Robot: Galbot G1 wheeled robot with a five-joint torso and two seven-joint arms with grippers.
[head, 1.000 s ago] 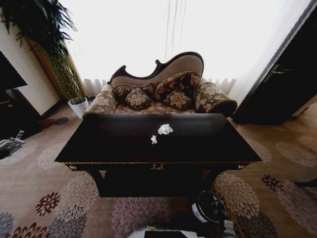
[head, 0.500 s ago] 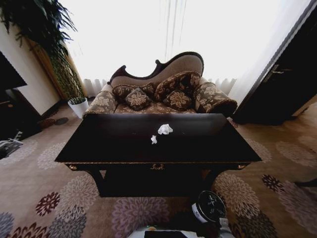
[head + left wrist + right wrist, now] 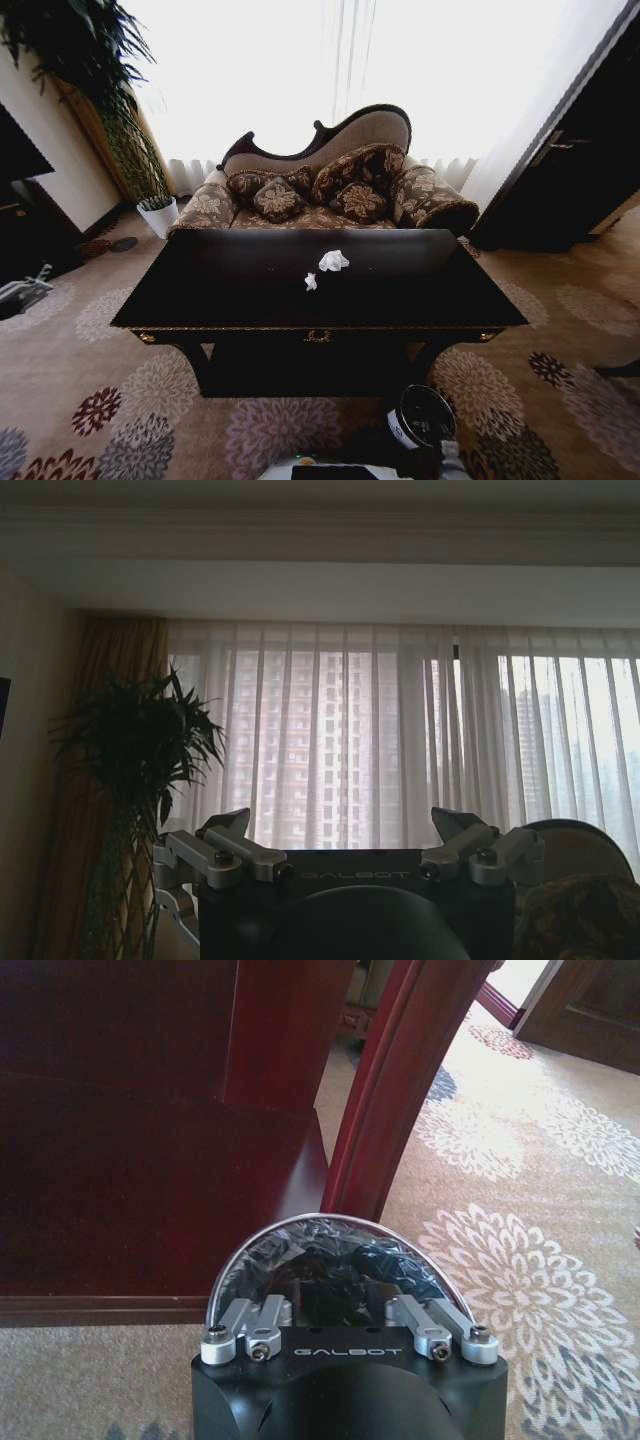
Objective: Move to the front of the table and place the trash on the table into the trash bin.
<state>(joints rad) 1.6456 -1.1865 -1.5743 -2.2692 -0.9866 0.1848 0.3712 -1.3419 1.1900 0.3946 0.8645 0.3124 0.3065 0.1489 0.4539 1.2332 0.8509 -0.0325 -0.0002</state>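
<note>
Right gripper hangs low over the trash bin, left gripper raised, both open

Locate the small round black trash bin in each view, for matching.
Head view: small round black trash bin on the carpet, lower right of centre, before the dark glossy wooden table.
Right wrist view: its lined mouth close up, beside the table leg.
Left wrist view: faces sheer curtains instead.
Shared landmark: that carved table leg.
</note>
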